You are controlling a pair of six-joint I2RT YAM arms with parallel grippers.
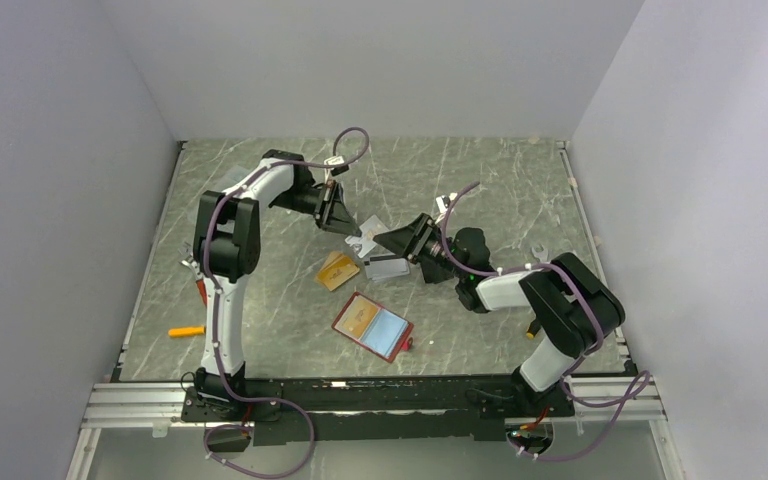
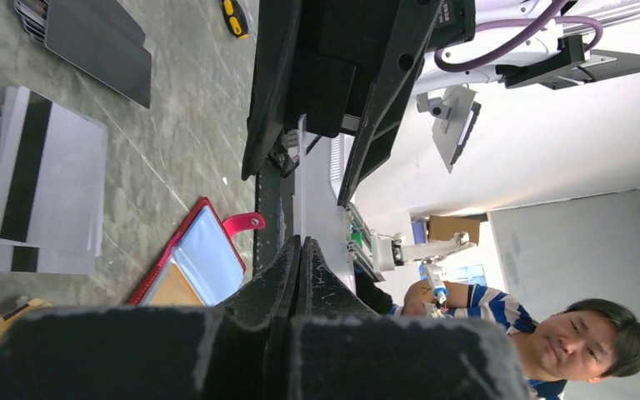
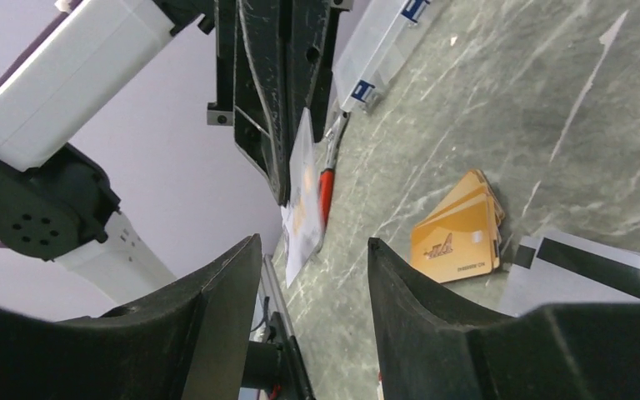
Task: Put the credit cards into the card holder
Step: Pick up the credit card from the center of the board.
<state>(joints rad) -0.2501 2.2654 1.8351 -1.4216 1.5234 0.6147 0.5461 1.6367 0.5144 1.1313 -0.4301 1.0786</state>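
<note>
One silver-white card (image 3: 304, 196) hangs pinched in the left gripper (image 1: 345, 222), mid-frame; the card holder (image 1: 372, 326) lies open below it, toward the bases. Right gripper (image 1: 388, 240), fingers spread, is empty.

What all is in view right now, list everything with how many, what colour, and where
card holder: one, dark red, open, front centre.
gold cards: small stack, gold-orange, left of centre.
silver cards: small stack, silver-white with black stripe, centre.
white card: one, held upright in the left gripper.
marker: one, orange, front left.
left gripper: shut on the white card.
right gripper: open, facing the white card.
</note>
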